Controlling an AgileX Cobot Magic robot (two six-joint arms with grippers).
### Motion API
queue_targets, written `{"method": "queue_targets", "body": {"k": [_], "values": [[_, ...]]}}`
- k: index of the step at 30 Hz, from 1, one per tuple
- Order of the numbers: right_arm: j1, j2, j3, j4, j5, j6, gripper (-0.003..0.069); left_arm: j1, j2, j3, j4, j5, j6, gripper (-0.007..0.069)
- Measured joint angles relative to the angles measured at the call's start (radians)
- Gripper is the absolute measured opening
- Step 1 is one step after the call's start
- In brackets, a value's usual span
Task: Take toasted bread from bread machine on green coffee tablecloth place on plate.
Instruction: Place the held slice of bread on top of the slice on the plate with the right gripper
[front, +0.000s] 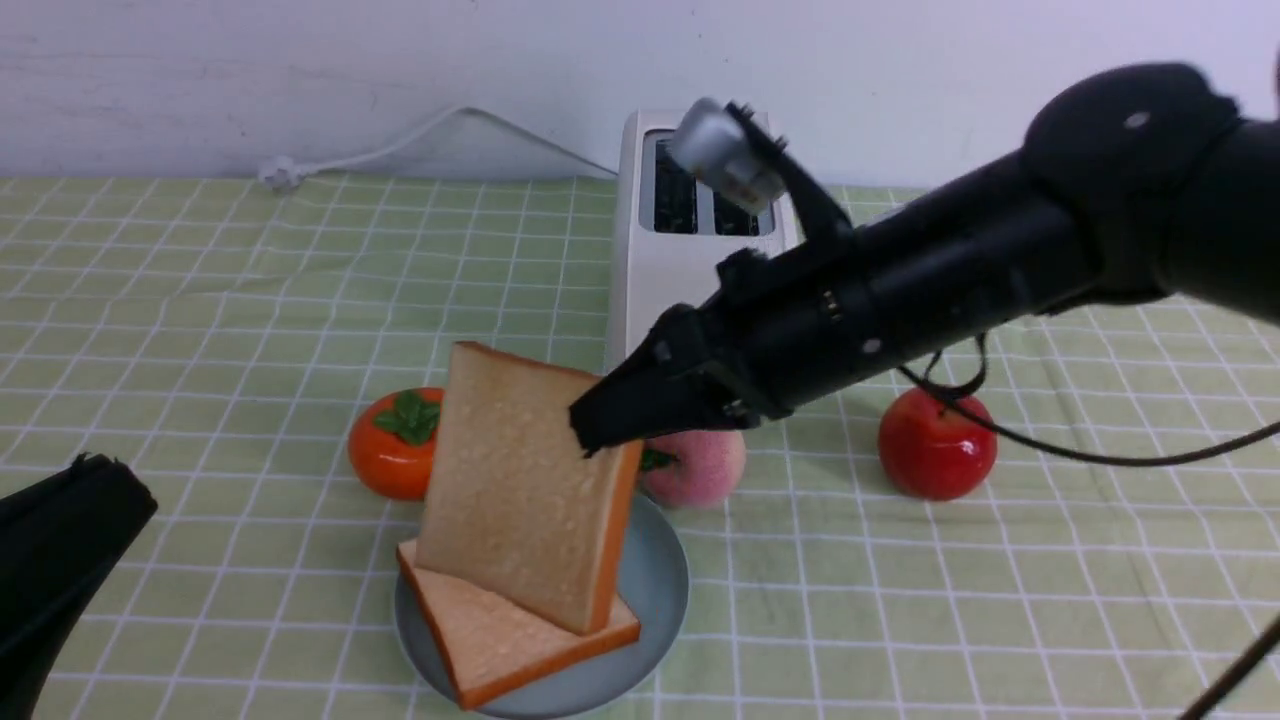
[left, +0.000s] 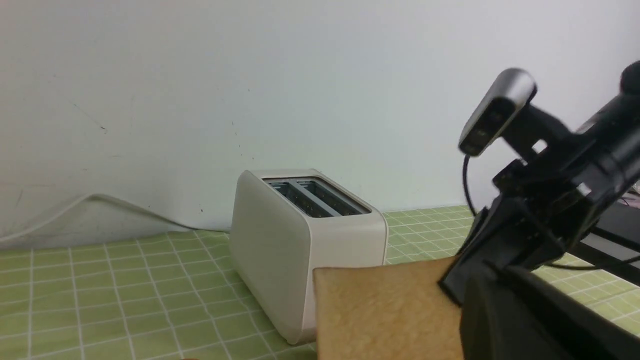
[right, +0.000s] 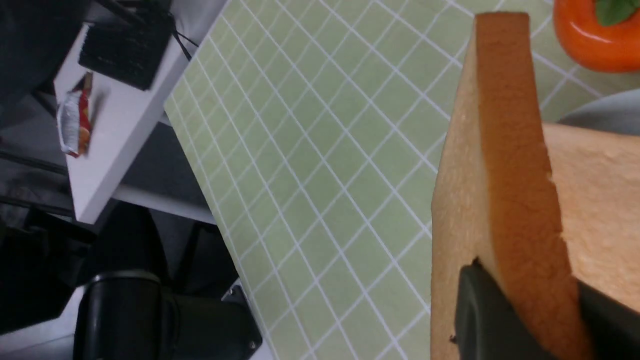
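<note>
**Right gripper pinching toast over the plate**

The black right gripper (front: 600, 425) is clamped on the upper corner of a square, pale golden upright toast slice (front: 520, 490) with orange-brown crust; the right wrist view shows a finger (right: 480, 315) pressed to each face. That slice hangs tilted below the gripper; its bottom edge is still above the matching flat toast slice (front: 500, 630) on the round pale blue plate (front: 655, 580) underneath. A pink peach (front: 700, 465) sits right behind the gripper, half hidden by it; a glossy orange persimmon (front: 395, 445) is off toward the left arm's side, partly behind the held slice; a red apple (front: 935, 445) sits under the forearm. The cream-white boxy toaster (front: 660, 270) stands further back on the light green checked tablecloth (front: 200, 350). The left gripper (front: 60, 540) is well apart and raised; can't tell its jaws.
</note>
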Motion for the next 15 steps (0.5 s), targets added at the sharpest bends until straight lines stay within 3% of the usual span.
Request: {"method": "queue_targets", "body": {"k": [6,13,15], "values": [[0.032,0.137,0.000,0.148,-0.048,-0.078,0.0104,0.000,0.000,0.000,0.000,-0.001,0.000,0.0008],[0.032,0.178,0.006,0.131,-0.124,-0.083,0.0111,0.000,0.000,0.000,0.000,-0.013,0.000,0.0013],[0.032,0.178,0.006,0.108,-0.155,-0.068,0.0145,0.000,0.000,0.000,0.000,-0.013,0.000,0.0017]]}}
